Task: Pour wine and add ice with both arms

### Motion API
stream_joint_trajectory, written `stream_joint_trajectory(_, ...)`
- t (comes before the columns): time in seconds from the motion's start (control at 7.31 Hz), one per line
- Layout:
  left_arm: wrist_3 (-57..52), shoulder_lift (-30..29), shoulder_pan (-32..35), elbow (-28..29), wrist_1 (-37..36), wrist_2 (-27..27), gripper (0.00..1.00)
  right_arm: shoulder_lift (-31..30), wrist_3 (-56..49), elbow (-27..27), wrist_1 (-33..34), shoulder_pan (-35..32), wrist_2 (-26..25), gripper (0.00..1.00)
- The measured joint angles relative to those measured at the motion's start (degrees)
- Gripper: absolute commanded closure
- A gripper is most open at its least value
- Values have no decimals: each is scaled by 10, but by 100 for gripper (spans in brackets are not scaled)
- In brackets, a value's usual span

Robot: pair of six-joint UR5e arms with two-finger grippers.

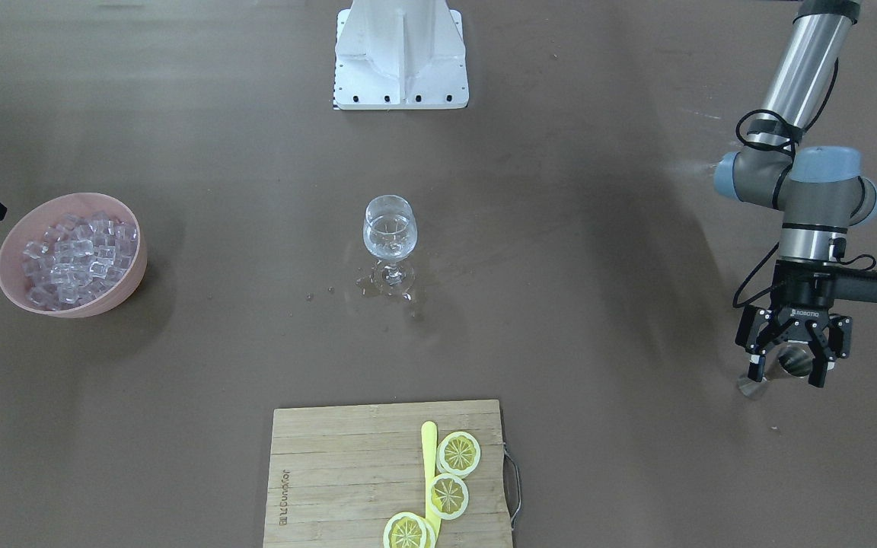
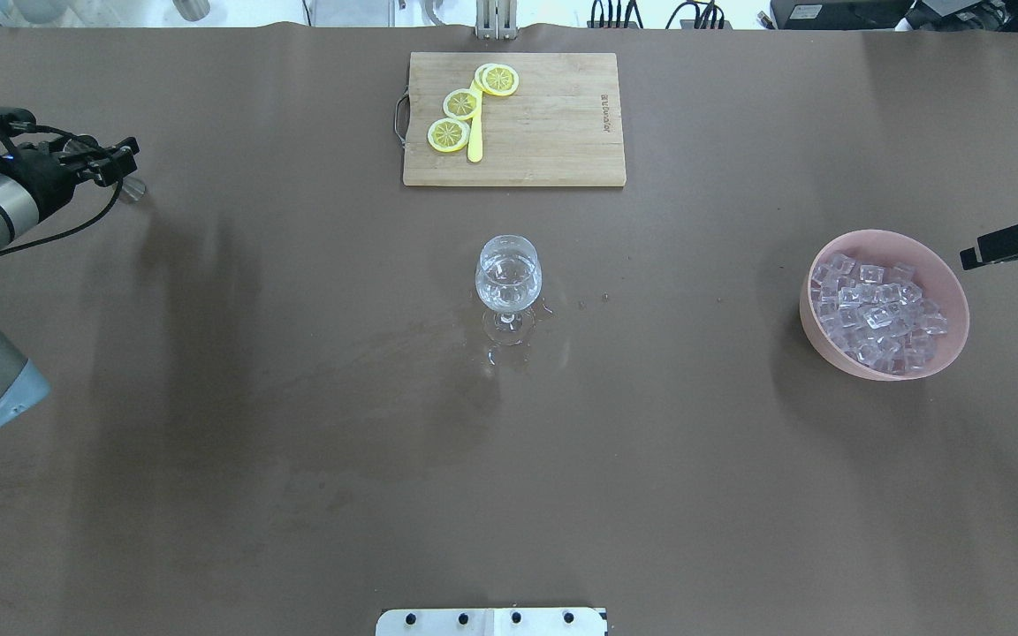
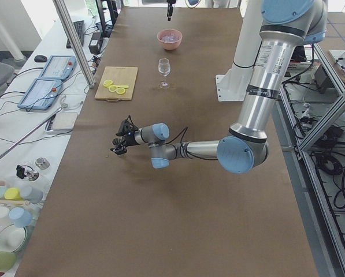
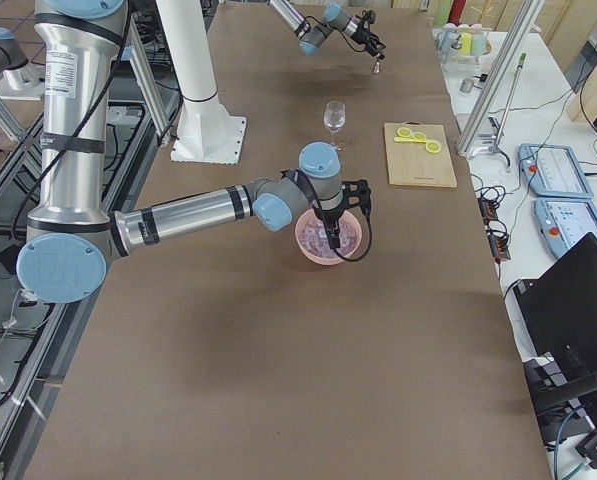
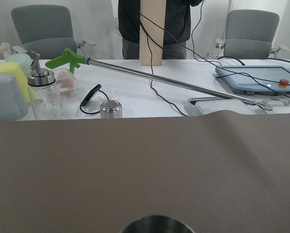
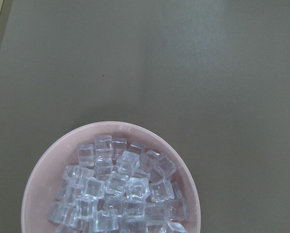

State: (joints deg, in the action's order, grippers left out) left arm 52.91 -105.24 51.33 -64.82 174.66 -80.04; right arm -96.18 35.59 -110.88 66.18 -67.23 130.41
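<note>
I'm seeing wine (image 1: 389, 227) sitting in the upright glass (image 1: 390, 245). Left hand (image 1: 786, 377) straddling a steel cup (image 1: 792, 358), grip unclear. Right hand (image 2: 973, 256) open and empty.

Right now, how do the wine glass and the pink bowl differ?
The wine glass is clear, tall and stemmed; the pink bowl is opaque, low and wide. The glass holds a little clear liquid; the bowl is heaped with ice cubes. A wet patch surrounds the glass's foot; none shows by the bowl. Both stand upright on the table.
</note>
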Motion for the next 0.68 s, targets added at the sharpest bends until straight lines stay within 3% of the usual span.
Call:
stream_joint_trajectory(0.41,-23,2,83,-72,-81,-110,2,-1,1,0,0,0,-1,1)
stream_joint_trajectory(0.68,-31,1,147,-135,-183,-221,2,-1,32,1,0,22,-5,1)
